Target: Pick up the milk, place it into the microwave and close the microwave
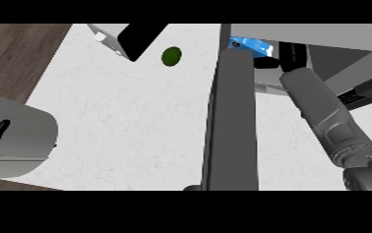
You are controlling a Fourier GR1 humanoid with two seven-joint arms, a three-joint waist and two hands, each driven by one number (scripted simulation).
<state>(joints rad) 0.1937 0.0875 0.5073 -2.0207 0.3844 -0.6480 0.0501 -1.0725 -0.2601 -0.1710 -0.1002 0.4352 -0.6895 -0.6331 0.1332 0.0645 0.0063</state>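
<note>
The white counter fills most of the view, with wood floor at the upper left. The microwave's open door runs edge-on from top to bottom, between the counter and the right forearm. That arm reaches into the microwave, where the right hand sits dark beside the blue milk carton; whether its fingers hold the carton cannot be told. The carton's white print is unreadable. A grey-and-black appliance stands top left, a small green fruit beside it.
</note>
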